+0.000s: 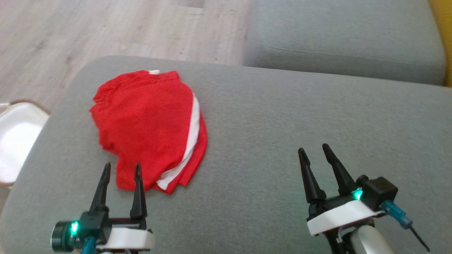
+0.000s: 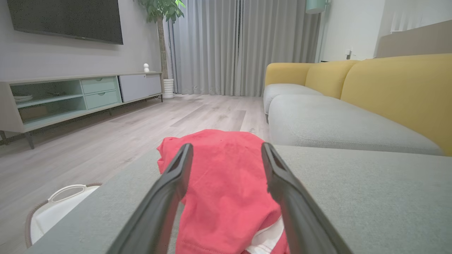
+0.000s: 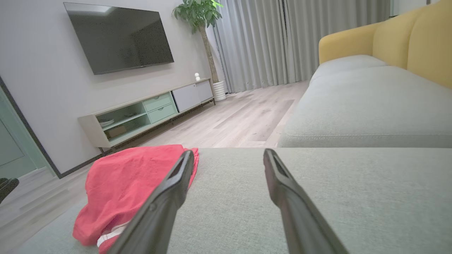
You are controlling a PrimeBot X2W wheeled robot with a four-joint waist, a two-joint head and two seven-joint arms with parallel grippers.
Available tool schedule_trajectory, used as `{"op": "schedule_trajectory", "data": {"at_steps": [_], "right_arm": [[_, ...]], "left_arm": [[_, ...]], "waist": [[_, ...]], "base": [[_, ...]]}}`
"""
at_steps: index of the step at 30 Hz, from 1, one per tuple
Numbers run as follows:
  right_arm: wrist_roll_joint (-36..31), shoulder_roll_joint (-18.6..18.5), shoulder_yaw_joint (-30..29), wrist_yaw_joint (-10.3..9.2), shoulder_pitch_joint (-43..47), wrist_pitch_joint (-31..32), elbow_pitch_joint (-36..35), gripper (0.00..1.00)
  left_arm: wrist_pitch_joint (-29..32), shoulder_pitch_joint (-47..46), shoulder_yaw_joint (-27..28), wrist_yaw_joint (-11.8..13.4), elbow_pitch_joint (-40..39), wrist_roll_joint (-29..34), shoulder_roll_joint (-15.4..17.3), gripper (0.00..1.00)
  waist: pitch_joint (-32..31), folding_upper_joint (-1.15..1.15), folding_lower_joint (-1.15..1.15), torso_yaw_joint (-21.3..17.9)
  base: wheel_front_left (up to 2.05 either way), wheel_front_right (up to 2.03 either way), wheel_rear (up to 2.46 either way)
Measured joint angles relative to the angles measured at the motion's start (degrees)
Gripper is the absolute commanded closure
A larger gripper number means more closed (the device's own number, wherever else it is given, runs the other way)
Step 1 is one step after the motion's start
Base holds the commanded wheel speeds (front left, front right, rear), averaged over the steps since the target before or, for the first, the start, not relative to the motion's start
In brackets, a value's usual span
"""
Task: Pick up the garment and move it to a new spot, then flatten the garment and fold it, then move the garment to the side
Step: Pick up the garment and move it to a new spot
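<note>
1. LIVING ROOM: A white basket (image 1: 16, 137) stands on the wood floor (image 1: 106, 28) just off the left end of a grey cushion (image 1: 282, 123); its inside looks pale, and what it holds cannot be told. Against the wall, a low console (image 3: 141, 116) has open shelves with a small stack of dishes (image 3: 106, 122).
2. The red garment (image 1: 148, 123), trimmed with a white stripe, lies in a folded heap on the left part of the grey cushion. Its far edge is near the cushion's far rim and its left edge is near the rounded corner above the basket.
3. A wide stretch of bare grey fabric runs from the garment's right edge to the right gripper (image 1: 313, 149). A second grey seat (image 1: 335, 38) lies beyond the cushion.
4. The left gripper (image 1: 122, 165) hangs at the garment's near edge with its fingers spread and nothing between them; whether it touches the cloth cannot be told. The right gripper is likewise spread wide and empty, well apart from the garment.
5. Count: one garment, one basket, two grippers, two grey seats.
</note>
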Motion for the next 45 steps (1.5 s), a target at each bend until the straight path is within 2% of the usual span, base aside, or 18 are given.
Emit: {"op": "schedule_trajectory", "data": {"at_steps": [9,15,20,25,30,34,38,42,45], "right_arm": [[1.00,-0.01,2.13,0.00,0.89,-0.01,-0.07,0.00],[1.00,-0.01,3.09,0.00,0.95,0.00,-0.08,0.00],[0.90,-0.01,2.74,0.00,0.76,-0.01,-0.57,0.00],[-0.12,-0.03,-0.04,0.00,-0.29,-0.01,-0.75,0.00],[-1.45,-0.02,-1.43,0.00,-2.93,-0.01,-1.37,0.00],[-2.16,-0.08,-2.56,0.00,-4.70,-0.01,-1.86,0.00],[-3.08,-0.11,-2.97,0.00,-6.73,-0.01,-2.30,0.00],[-3.11,-0.13,-4.04,0.00,-8.40,-0.02,-2.83,0.00],[-3.13,-0.15,-4.11,0.00,-8.93,-0.02,-3.13,0.00]], "left_arm": [[0.00,2.13,1.75,-0.09,-0.65,0.84,0.01,0.00],[-0.01,2.07,2.71,-0.60,-1.03,1.00,0.03,0.00],[0.00,1.25,3.60,-2.11,-0.86,1.81,0.86,0.00],[-0.01,-5.83,3.78,-4.66,1.16,2.49,5.27,0.00],[1.14,-17.16,3.20,-6.92,10.09,2.30,10.36,0.00],[6.30,-27.03,-0.85,-7.67,17.29,-1.31,12.94,0.00],[11.27,-34.70,-9.70,-8.09,21.39,-8.88,15.58,0.00],[15.11,-39.10,-16.77,-8.09,25.84,-14.64,20.18,0.00],[17.57,-40.88,-20.78,-8.09,28.97,-18.37,22.06,0.00]], "waist": [[-0.95,0.00,0.00,4.63],[-0.14,0.00,0.00,4.76],[1.52,0.00,0.00,3.96],[4.21,0.00,0.01,2.58],[7.47,0.00,0.01,0.75],[10.41,0.00,0.02,-0.77],[13.41,0.00,0.02,-2.50],[16.18,0.00,0.02,-4.28],[17.79,0.00,0.02,-5.63]], "base": [[0.00,0.00,0.00],[0.00,0.00,0.00],[0.00,0.00,0.00],[0.00,0.00,0.00],[0.00,0.00,0.00],[0.00,0.00,0.00],[0.00,0.00,0.00],[0.00,0.00,0.00],[0.00,0.00,0.00]]}}
